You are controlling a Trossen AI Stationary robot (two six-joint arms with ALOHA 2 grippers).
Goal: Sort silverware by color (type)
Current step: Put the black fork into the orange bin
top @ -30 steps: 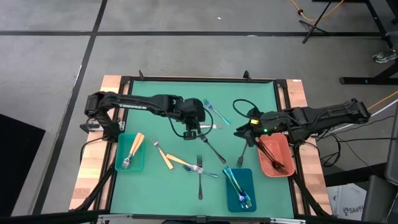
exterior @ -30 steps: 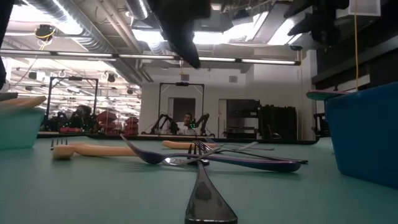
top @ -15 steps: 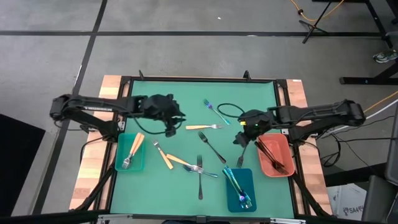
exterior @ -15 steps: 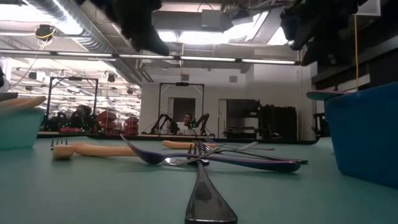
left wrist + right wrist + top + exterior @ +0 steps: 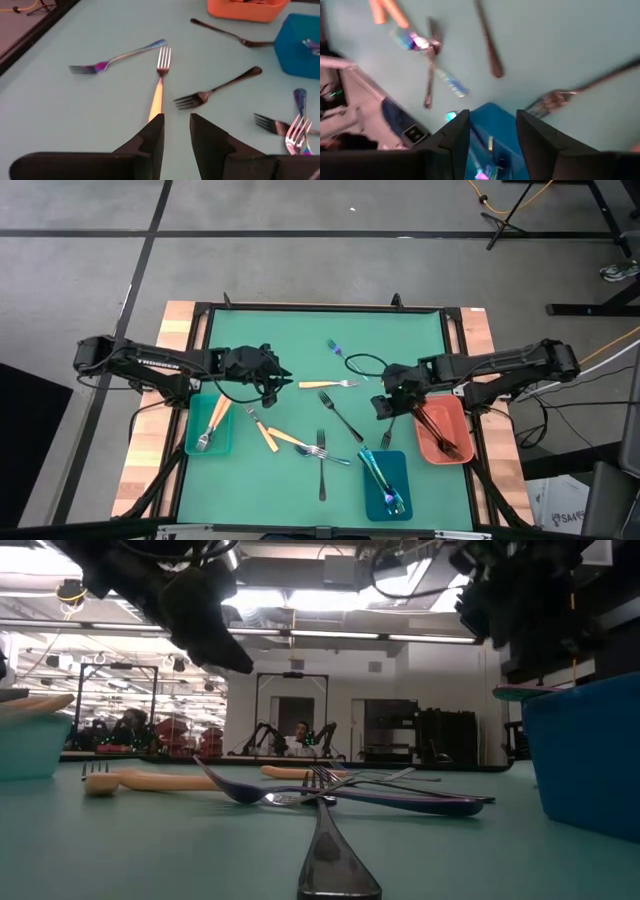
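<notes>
Green table (image 5: 300, 340) 12 o'clock half dotted with forks; left gripper (image 5: 272, 380) and right gripper (image 5: 381, 406) both parted, holding nothing, over loose silverware (image 5: 322, 452).

- The green table (image 5: 300, 340) carries three trays: teal (image 5: 209, 425), blue (image 5: 385, 483), red (image 5: 441, 430).
- Loose forks lie mid-table: an orange-handled fork (image 5: 325, 384), a black fork (image 5: 340, 416), a blue fork (image 5: 347, 360).

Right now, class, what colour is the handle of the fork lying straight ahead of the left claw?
Pale orange handle, shown best in the left wrist view.
</notes>
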